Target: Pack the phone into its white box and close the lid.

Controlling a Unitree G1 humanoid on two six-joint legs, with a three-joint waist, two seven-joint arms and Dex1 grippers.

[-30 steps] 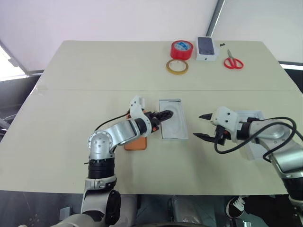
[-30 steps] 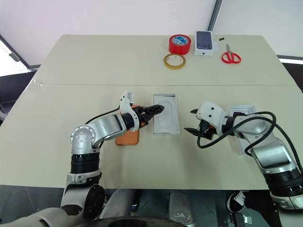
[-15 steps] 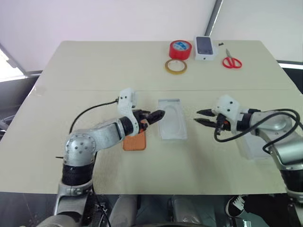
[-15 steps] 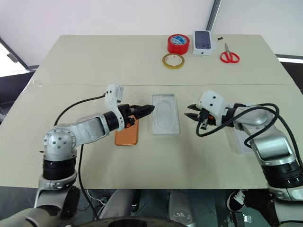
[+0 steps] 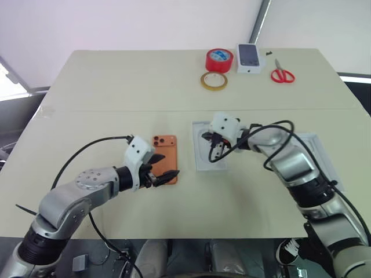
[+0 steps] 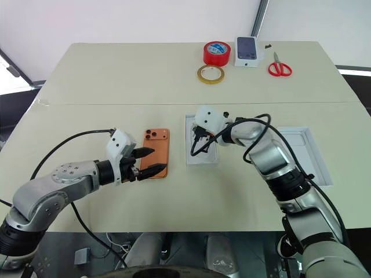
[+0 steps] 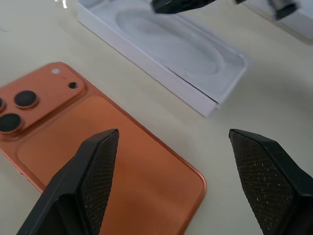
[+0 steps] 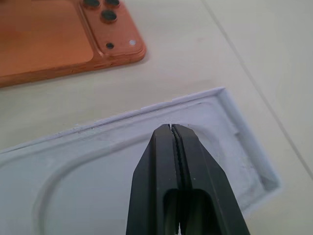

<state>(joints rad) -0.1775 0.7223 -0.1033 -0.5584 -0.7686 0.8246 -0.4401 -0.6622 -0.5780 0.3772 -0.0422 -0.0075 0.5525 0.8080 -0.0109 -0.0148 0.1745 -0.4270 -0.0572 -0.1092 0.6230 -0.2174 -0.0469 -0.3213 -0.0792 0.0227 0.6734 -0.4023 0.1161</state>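
Observation:
The orange phone [image 6: 155, 145] lies flat on the table with its back up, camera lenses at the far end, also seen close up [image 7: 93, 147]. My left gripper [image 6: 159, 159] is open at the phone's near end, its fingers holding nothing. Just right of the phone lies a flat white tray [image 5: 217, 165] with an oval recess. My right gripper [image 6: 196, 145] is shut and empty, its tip [image 8: 171, 126] low over the recess; contact cannot be told. The shallow white box [image 6: 310, 153] lies open at the right, partly behind my right arm.
At the table's far edge are a red tape roll [image 5: 220, 59], a thin yellowish tape ring [image 5: 214, 81], a small white carton printed with a phone [image 5: 250, 58] and red scissors [image 5: 282, 75]. The table's far left and near edge are bare apart from my arms.
My left gripper drew back from the tray to the phone's near end, uncovering the phone. My right gripper shut and swung left from beside the box to over the tray.

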